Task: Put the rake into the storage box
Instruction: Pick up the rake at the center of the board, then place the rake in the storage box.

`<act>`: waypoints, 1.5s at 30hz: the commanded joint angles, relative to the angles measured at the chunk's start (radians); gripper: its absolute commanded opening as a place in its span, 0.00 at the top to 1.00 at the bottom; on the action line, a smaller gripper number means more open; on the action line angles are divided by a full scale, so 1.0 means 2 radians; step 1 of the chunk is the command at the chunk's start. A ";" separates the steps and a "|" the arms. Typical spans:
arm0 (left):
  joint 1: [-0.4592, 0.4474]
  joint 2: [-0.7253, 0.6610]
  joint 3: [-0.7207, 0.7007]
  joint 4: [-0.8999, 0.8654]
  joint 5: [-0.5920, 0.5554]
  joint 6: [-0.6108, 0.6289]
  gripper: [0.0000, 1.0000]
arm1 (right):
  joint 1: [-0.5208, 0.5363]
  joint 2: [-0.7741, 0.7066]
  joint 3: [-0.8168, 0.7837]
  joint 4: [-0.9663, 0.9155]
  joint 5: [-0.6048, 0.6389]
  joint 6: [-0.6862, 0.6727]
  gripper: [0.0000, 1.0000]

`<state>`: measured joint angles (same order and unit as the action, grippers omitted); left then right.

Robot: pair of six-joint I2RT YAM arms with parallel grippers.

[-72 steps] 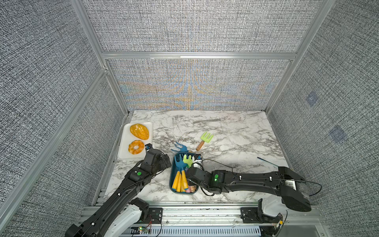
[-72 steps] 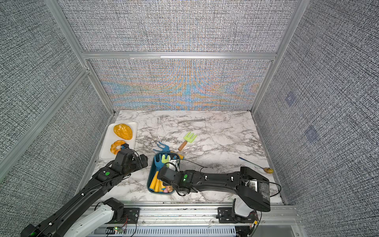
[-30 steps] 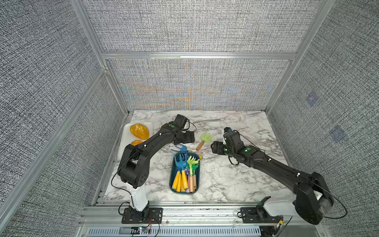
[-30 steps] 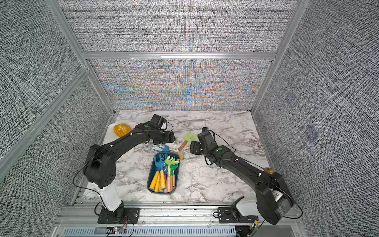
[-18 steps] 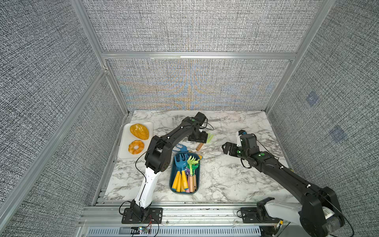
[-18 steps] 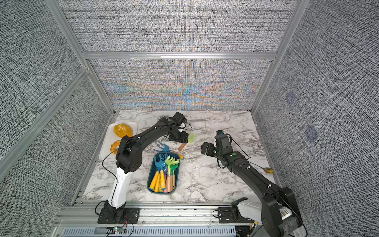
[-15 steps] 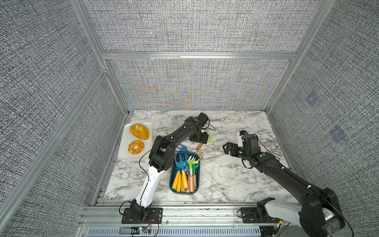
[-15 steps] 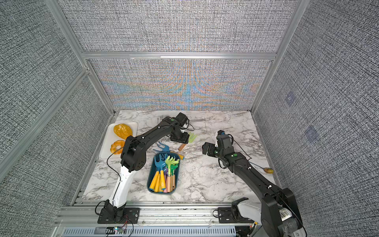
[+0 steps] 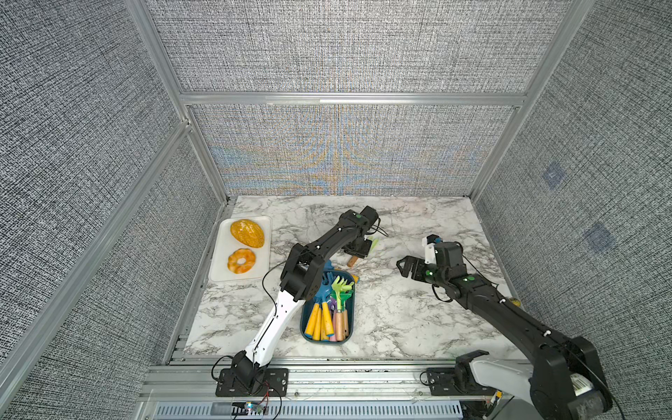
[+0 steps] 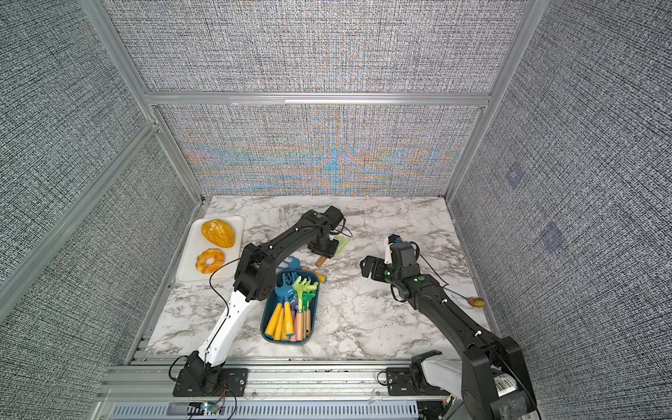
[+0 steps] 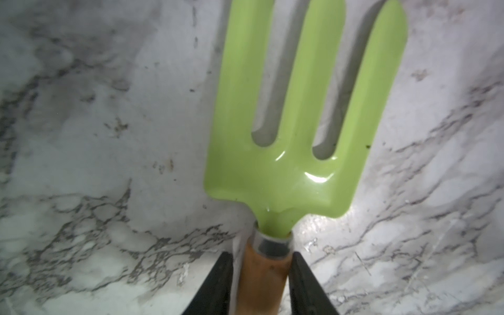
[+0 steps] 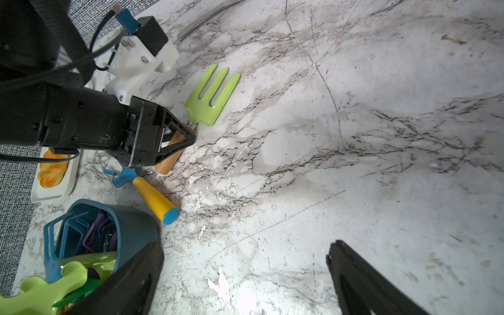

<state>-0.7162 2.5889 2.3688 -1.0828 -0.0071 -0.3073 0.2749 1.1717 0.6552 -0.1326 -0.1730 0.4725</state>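
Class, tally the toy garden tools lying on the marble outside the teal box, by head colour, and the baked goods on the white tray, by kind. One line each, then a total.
green-headed rake: 1
blue-headed tool: 1
bread loaf: 1
doughnut: 1
Total: 4

Left arm stretched toward 12 o'clock; left claw [image 9: 358, 251] lowered, jaws clamped on the rake [image 11: 286, 177] handle. Right arm bent; right claw [image 9: 404, 267] at 3 o'clock, jaws wide apart.
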 commanded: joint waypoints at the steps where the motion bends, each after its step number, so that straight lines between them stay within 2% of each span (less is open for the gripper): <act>1: -0.003 0.009 0.009 -0.012 -0.007 -0.003 0.71 | -0.001 -0.006 -0.004 0.013 -0.009 -0.003 0.01; 6: -0.008 0.013 0.020 -0.009 -0.007 -0.003 0.76 | -0.002 -0.015 -0.008 0.012 -0.016 -0.002 0.01; 12: -0.010 0.001 0.036 -0.008 -0.008 -0.004 0.91 | -0.003 -0.033 -0.012 0.004 -0.015 0.002 0.01; 16: -0.014 -0.035 0.035 -0.003 -0.004 -0.005 1.00 | -0.002 -0.048 -0.015 -0.006 -0.013 0.005 0.01; 19: -0.020 -0.081 0.010 0.006 -0.006 -0.008 1.00 | -0.002 -0.064 -0.017 -0.015 -0.011 0.008 0.01; 25: -0.029 -0.230 -0.144 0.080 -0.007 -0.030 1.00 | -0.002 -0.092 -0.021 -0.032 -0.009 0.013 0.01; 30: -0.032 -0.395 -0.331 0.152 -0.018 -0.063 1.00 | -0.002 -0.110 -0.027 -0.044 -0.010 0.017 0.01; 36: -0.032 -0.572 -0.520 0.181 -0.031 -0.104 1.00 | -0.002 -0.125 -0.035 -0.050 -0.022 0.027 0.01; 41: -0.032 -0.701 -0.643 0.189 -0.041 -0.140 1.00 | -0.001 -0.138 -0.043 -0.050 -0.031 0.037 0.01; 45: -0.031 -0.761 -0.715 0.194 -0.033 -0.159 1.00 | 0.004 -0.146 -0.050 -0.048 -0.035 0.046 0.01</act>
<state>-0.7780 1.1160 0.9962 -0.7425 -0.0715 -0.5800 0.2760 0.8886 0.5629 -0.2344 -0.2291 0.5449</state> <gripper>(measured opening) 0.285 0.992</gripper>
